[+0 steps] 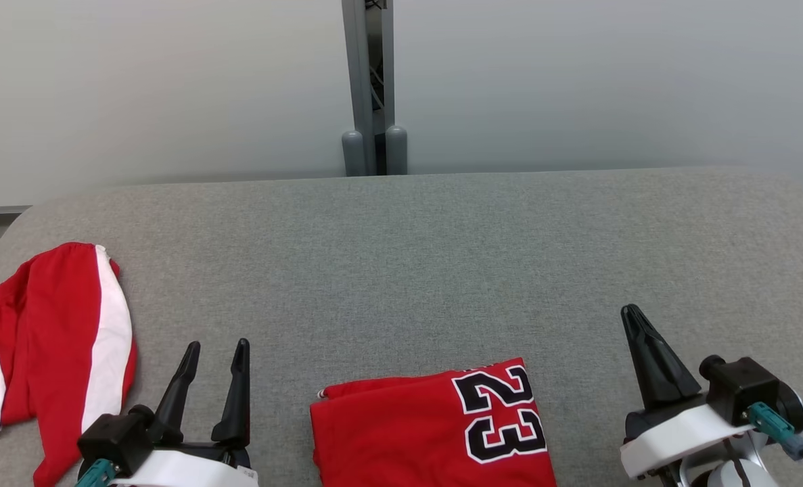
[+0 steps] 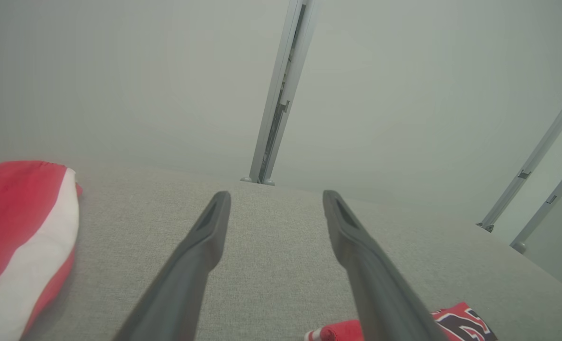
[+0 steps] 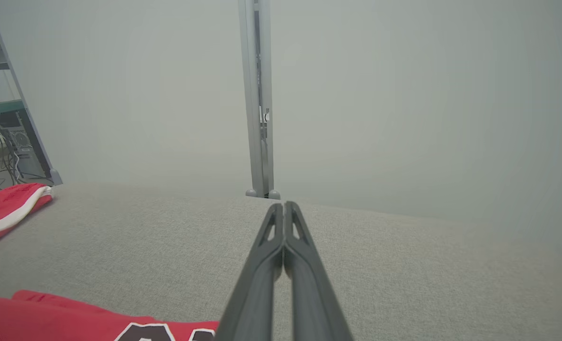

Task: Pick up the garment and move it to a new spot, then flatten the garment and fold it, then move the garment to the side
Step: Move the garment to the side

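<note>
Lower left, the left gripper [image 1: 217, 346] stands spread wide, empty; lower right, the right gripper [image 1: 632, 312] is clenched on nothing. The folded red garment [image 1: 401, 433] lies at the bottom centre between them, untouched.

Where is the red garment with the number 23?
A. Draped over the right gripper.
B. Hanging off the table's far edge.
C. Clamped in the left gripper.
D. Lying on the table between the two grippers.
D: the number 23 garment lies on the grey table between the open left gripper and the shut right gripper, touching neither.
</note>
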You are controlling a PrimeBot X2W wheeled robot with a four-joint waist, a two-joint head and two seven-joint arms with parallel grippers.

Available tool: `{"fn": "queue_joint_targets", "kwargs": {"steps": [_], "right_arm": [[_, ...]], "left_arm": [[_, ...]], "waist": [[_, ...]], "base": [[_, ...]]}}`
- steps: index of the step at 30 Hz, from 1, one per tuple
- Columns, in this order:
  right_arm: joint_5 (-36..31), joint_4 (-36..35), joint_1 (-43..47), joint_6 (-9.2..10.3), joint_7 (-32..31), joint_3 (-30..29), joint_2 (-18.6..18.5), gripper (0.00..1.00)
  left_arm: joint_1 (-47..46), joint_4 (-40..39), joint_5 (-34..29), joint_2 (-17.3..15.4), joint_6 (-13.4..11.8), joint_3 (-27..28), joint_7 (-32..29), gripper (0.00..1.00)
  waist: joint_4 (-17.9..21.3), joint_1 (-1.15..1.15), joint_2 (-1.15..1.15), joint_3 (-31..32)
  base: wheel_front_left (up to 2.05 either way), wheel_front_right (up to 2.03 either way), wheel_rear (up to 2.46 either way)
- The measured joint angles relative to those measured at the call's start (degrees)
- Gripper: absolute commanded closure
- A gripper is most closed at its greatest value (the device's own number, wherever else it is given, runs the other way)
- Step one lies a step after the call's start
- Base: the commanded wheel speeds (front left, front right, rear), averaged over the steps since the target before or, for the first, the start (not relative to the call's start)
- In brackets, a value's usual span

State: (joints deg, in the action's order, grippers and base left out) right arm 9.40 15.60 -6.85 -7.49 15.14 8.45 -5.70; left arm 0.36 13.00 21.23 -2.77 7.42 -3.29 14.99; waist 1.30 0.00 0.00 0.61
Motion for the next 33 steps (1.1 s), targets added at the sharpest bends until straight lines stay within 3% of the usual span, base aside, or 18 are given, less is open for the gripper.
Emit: {"fn": "queue_joint_targets", "kwargs": {"steps": [2,3,4,5,12,16,20,29,33], "right_arm": [[0.2,0.2,0.7,0.00,0.0,-0.4,0.6,1.00],[0.1,0.7,1.0,0.00,0.0,0.2,0.6,0.71],[0.1,1.2,1.3,0.00,0.0,0.8,0.7,0.07],[0.2,1.5,1.5,-0.01,0.0,1.2,1.0,0.00],[1.8,3.8,1.5,0.00,0.0,2.2,1.4,0.00],[9.4,8.5,1.4,-0.02,0.0,8.1,0.7,0.00],[17.2,12.1,-0.3,0.00,-1.6,14.8,-2.9,0.00],[37.1,14.4,-4.6,0.00,-9.9,24.9,-6.5,0.00],[41.3,15.3,-6.1,0.00,-12.2,27.6,-7.7,0.00]], "left_arm": [[0.3,-0.2,-0.1,0.0,0.0,0.5,0.0,0.00],[0.3,-0.3,-0.1,0.0,0.0,0.6,0.0,0.00],[0.4,-0.4,-0.1,0.0,0.0,0.8,0.0,0.00],[0.5,-0.5,-0.4,0.0,0.0,1.0,0.0,0.00],[1.6,-0.7,-0.7,0.0,0.0,2.0,0.0,0.00],[1.6,-0.7,-0.8,0.0,0.0,1.7,0.0,0.00],[1.6,-0.5,-0.8,0.0,0.0,1.0,0.0,0.00],[0.3,0.1,-1.5,0.0,0.0,0.2,0.0,0.00],[0.0,0.2,-1.7,0.0,0.0,0.1,0.0,0.00]], "waist": [[0.4,0.00,0.00,0.1],[0.5,0.00,0.00,0.1],[0.7,0.00,0.00,0.1],[0.8,0.00,0.00,0.2],[0.8,0.00,0.00,0.4],[0.3,0.00,0.00,0.3],[-0.2,0.00,0.00,-0.3],[-1.6,0.00,0.00,-2.6],[-2.3,0.00,0.00,-3.2]], "base": [[0.00,0.00,0.00],[0.00,0.00,0.00],[0.00,0.00,0.00],[0.00,0.00,0.00],[0.00,0.00,0.00],[0.00,0.00,0.00],[0.00,0.00,0.00],[0.00,0.00,0.00],[0.00,0.00,0.00]]}}
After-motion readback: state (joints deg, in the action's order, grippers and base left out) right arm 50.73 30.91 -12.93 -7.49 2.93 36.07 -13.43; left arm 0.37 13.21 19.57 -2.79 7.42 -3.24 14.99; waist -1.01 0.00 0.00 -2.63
